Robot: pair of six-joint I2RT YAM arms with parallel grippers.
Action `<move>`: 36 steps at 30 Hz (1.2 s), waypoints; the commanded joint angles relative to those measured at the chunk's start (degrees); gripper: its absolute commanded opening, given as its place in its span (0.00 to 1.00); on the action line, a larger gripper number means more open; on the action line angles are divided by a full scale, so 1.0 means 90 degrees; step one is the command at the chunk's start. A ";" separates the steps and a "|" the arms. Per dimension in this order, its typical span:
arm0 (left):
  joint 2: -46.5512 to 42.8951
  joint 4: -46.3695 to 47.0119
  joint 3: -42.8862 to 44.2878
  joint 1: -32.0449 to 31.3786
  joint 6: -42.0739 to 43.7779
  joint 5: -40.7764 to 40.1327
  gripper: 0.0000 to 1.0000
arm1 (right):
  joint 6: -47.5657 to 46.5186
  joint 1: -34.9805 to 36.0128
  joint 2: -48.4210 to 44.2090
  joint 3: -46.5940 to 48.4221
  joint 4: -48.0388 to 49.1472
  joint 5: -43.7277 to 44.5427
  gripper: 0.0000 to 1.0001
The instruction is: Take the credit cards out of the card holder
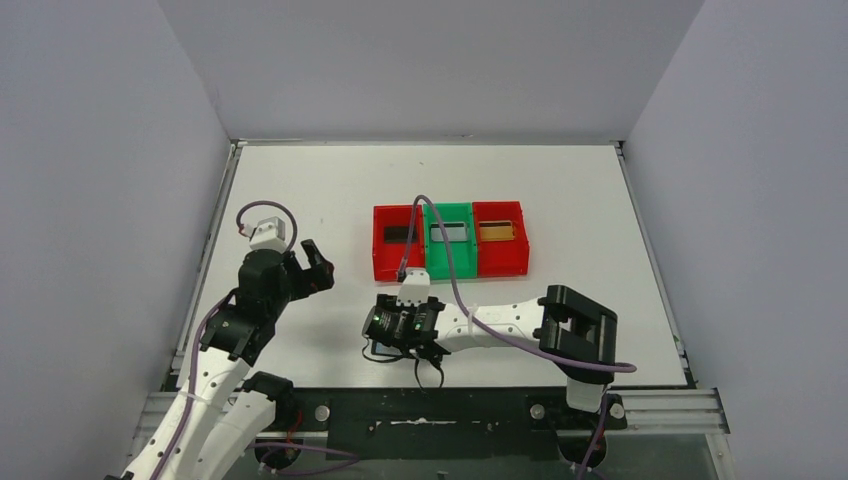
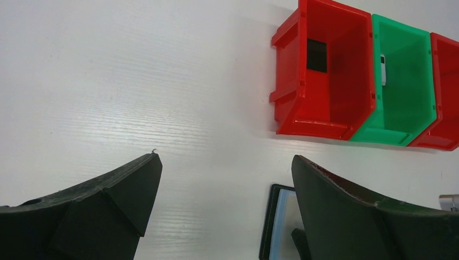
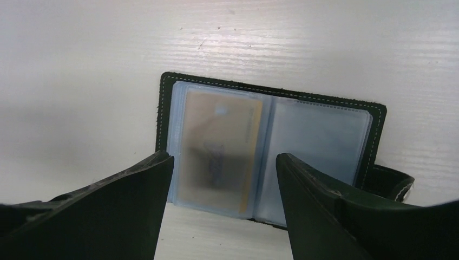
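The black card holder (image 3: 270, 97) lies open and flat on the white table. A gold credit card (image 3: 219, 146) sits in its left clear pocket. The right pocket (image 3: 319, 146) looks empty. My right gripper (image 3: 224, 158) is open and hovers just above the holder, with its jaws either side of the gold card. In the top view the right gripper (image 1: 387, 330) covers most of the holder (image 1: 378, 349). My left gripper (image 1: 321, 266) is open and empty, off to the left. The holder's corner (image 2: 274, 222) shows beside its right finger.
A row of three trays stands behind the holder: red (image 1: 398, 262), green (image 1: 450, 264), red (image 1: 500, 260). Each holds one card: dark (image 1: 399, 233), pale (image 1: 450, 232), gold (image 1: 496, 231). The right arm's purple cable (image 1: 445, 250) crosses the green tray.
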 commanded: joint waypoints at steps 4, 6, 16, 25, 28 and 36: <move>-0.0095 0.0211 0.0027 0.0040 0.0023 -0.0088 0.93 | -0.0242 -0.0175 0.0613 0.0700 -0.0298 -0.0310 0.67; -0.0084 0.0214 0.0027 0.0040 0.0031 -0.0078 0.93 | -0.0309 -0.0158 0.0843 0.0921 -0.0531 -0.0319 0.66; -0.0083 0.0222 0.0018 0.0043 0.0043 -0.0084 0.93 | -0.0154 -0.0172 0.0841 0.0805 -0.0815 -0.0103 0.49; -0.0021 0.0248 0.0008 0.0042 0.0058 0.0006 0.93 | -0.0475 -0.0413 -0.0265 -0.0444 0.0909 -0.0684 0.50; -0.0006 0.0265 -0.0011 0.0044 0.0063 0.0043 0.93 | -0.0486 -0.0476 -0.0505 -0.0772 0.1350 -0.0877 0.51; 0.0036 0.0313 -0.0014 0.0038 0.0090 0.0239 0.93 | -0.0381 -0.0738 -0.0999 -0.1590 0.2334 -0.1302 0.44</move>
